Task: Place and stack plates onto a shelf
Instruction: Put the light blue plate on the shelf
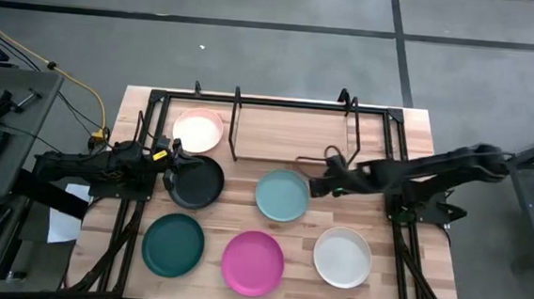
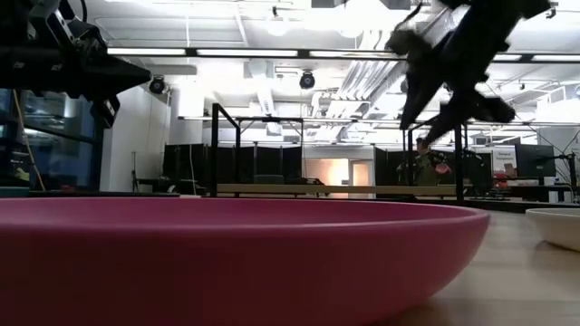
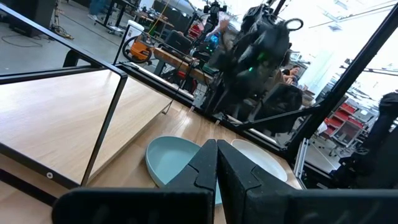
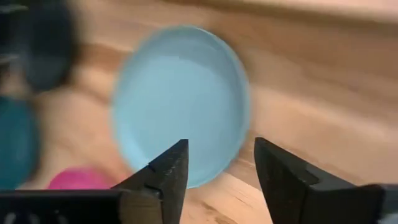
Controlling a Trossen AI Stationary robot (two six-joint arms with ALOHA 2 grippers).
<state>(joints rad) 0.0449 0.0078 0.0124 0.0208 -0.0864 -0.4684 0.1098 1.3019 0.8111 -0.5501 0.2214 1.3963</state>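
light-wood tabletop (image 1: 419, 132) carries six plates and a shelf (image 1: 287, 132) with a black wire frame.

left pincer (image 1: 174, 154): in the high view it sits at the left side of the table, over the near edge of the black plate (image 1: 196, 183). the left wrist view shows its two dark fingers (image 3: 205, 168) pressed together with no gap, so this pincer is closed on nothing. whether it touches the black plate cannot be told. pale pink plate (image 1: 199, 131) lies just beyond this pincer, on the table to the left of the shelf board. dark teal plate (image 1: 174, 245) lies on the table on the near side of this pincer, well apart from it.

magenta plate (image 1: 253, 262) lies between the two pincers, toward the front edge of the table. in the low view its rim (image 2: 227, 244) fills the foreground.

light blue plate (image 1: 283, 195) lies on the table just left of the right pincer (image 1: 317, 185), in front of the shelf board. in the right wrist view the plate (image 4: 180, 102) shows ahead of the fingertips.

right pincer: the right wrist view shows its fingers (image 4: 168, 168) spread, with a clear gap between them, so it is open and holds nothing. it stands at the right rim of the light blue plate; contact cannot be told.

white plate (image 1: 342, 257) lies on the table on the near side of the right pincer, apart from it.
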